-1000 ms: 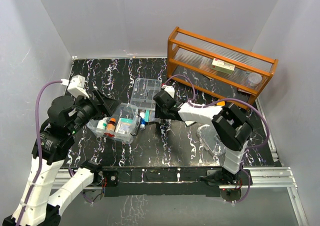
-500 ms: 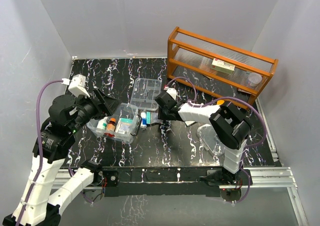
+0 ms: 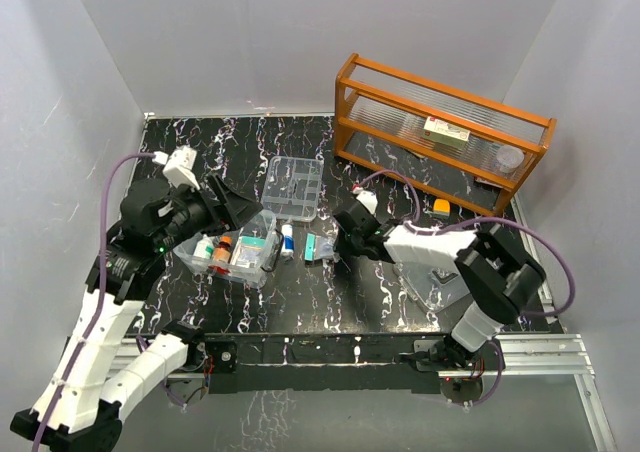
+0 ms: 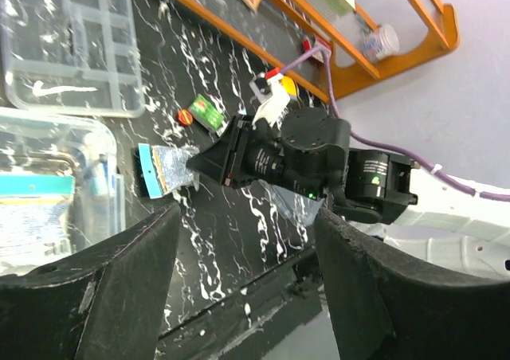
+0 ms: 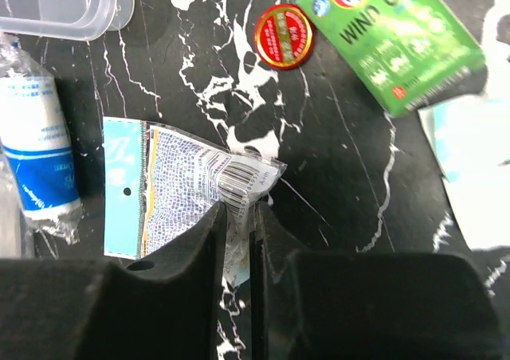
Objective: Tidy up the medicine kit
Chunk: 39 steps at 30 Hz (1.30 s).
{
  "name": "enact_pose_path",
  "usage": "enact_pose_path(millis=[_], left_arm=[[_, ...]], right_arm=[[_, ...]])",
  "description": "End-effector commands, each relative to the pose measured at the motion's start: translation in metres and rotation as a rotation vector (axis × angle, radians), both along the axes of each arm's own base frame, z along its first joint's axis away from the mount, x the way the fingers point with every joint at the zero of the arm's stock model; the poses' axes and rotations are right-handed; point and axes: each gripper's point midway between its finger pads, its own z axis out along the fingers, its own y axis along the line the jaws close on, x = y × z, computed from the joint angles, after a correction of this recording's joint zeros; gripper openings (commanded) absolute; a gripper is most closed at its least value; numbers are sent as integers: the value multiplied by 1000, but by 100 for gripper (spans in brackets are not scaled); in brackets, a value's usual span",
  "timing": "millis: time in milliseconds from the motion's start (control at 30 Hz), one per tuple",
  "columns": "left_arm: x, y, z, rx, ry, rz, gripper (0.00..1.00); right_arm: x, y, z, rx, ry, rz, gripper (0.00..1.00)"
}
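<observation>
A black, white-veined worktop [image 3: 340, 307] is enclosed by grey walls [image 3: 250, 42], with an orange wooden rack [image 3: 440, 122] set at its back right. The clear medicine kit box [image 3: 240, 262] is seen left of centre with bottles and packets inside, its divided tray [image 3: 293, 187] just behind it and its lid [image 3: 425, 287] to the right beneath the right arm. The left tool [image 4: 245, 217] is held wide, nothing between its 2 fingers, above the box's back edge, while the right tool [image 5: 237, 217] is stretched low leftward and pinched on a foil packet [image 5: 175, 185] lying beside a bandage roll [image 5: 36, 145].
</observation>
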Motion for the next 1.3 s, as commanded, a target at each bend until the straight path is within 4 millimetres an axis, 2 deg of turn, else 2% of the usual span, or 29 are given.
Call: enact_pose_path(millis=[0, 200, 367, 533, 833, 1000, 1100, 1167, 1267], left_arm=[[-5, -24, -9, -69, 58, -124, 66], [-2, -38, -41, -133, 183, -153, 66], [0, -54, -49, -263, 207, -175, 66], [11, -60, -62, -270, 194, -135, 67], [27, -101, -96, -230, 199, -131, 67], [38, -114, -112, -197, 185, -106, 65], [38, -128, -115, -223, 178, -137, 60], [36, -136, -119, -239, 194, -160, 52], [36, -138, -126, -241, 222, -150, 40]], right_arm=[[9, 2, 44, 158, -111, -95, 11], [-2, -3, 79, 321, -148, -162, 7], [-13, -4, 119, 489, -153, -213, 7], [-19, -4, 148, 566, -133, -243, 7], [-22, 0, 166, 677, -119, -274, 7], [-23, 4, 172, 703, -118, -258, 7], [-24, 5, 173, 711, -108, -264, 7], [-22, 7, 171, 702, -103, -257, 7], [-23, 10, 167, 674, -99, -226, 8]])
